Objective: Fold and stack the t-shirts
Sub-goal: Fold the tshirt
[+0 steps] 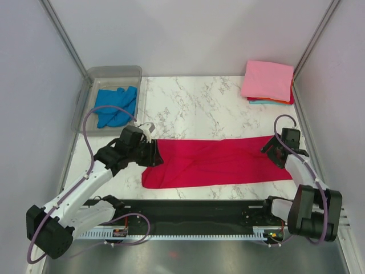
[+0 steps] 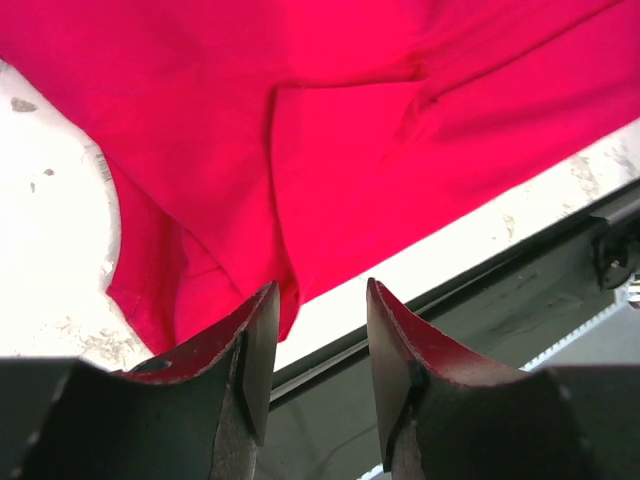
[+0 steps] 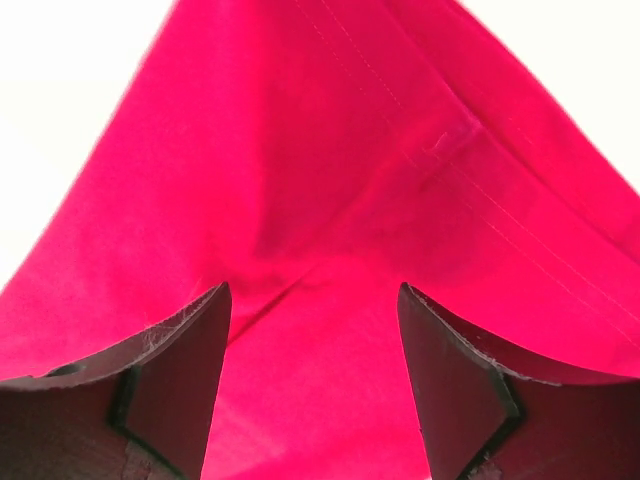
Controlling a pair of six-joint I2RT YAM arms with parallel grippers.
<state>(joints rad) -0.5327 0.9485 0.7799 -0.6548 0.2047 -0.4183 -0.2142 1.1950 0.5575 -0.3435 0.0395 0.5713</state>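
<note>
Crimson t-shirt [image 1: 217, 162]: lies as a long flat band across the middle of the marble table [image 1: 194, 103], its length running from 9 o'clock to 3 o'clock. The 9 o'clock end is rounded and slightly bunched; the 3 o'clock end is squarer.
Crimson t-shirt, left wrist view [image 2: 330, 130]: fills the upper part of the view, with a folded layer and creases showing. Its lower edge runs to just beside the tip of one finger.
Crimson t-shirt, right wrist view [image 3: 330, 180]: fills almost the whole view, with stitched seams running toward 4 o'clock.
Left gripper [image 1: 153, 153]: is raised above the table at the 9 o'clock end of the band.
Left gripper, fingers [image 2: 320, 290]: parted by a moderate gap showing bare tabletop and the black rail [image 2: 480, 290]. No cloth is between them.
Right gripper [image 1: 272, 149]: sits at the 3 o'clock end of the band, over the cloth.
Right gripper, fingers [image 3: 313, 290]: spread wide, with crimson cloth showing past the gap. Nothing is clamped.
Blue t-shirt [image 1: 117, 105]: crumpled inside the clear plastic tub [image 1: 114, 72], at 10 o'clock on the table.
Pink t-shirt [image 1: 267, 80]: folded square on top of a stack at 2 o'clock, against the far right corner.
Stack, lower layers: thin orange [image 1: 278, 101] and teal [image 1: 258, 101] edges show under the pink one at its near side.
</note>
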